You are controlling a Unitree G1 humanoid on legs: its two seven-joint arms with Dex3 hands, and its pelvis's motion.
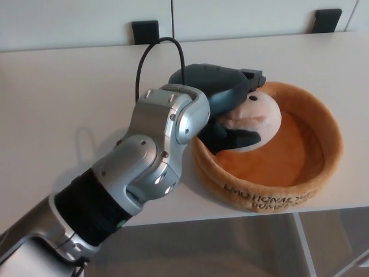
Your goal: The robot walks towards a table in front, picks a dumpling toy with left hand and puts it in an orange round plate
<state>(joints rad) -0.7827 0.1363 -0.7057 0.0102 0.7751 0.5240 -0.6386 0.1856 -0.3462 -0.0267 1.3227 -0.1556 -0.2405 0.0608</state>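
**Left hand holds the dumpling toy over the orange plate**

At the lower left the left arm comes into the head view, a black sleeve giving way to silver jointed housings that rise diagonally across the pale bench. A black cable loops up from behind the wrist and curves back down toward the hand. Behind the bench, along the wall, a black bracket stands at upper centre and a second black bracket at the upper right.

Past the wrist, the left hand reaches over the near-left rim of the orange round plate. Its fingers are clamped on the dumpling toy: the dark palm covers the toy's top and left side, and one finger curls beneath its front. The toy is cream-coloured with a faint pink cheek, and sits within the plate's left half, inside the rim; whether it touches the plate floor cannot be told. The plate is soft, with a raised wall and dark lettering on its front, standing near the bench's front edge at the right.

The right hand does not show.
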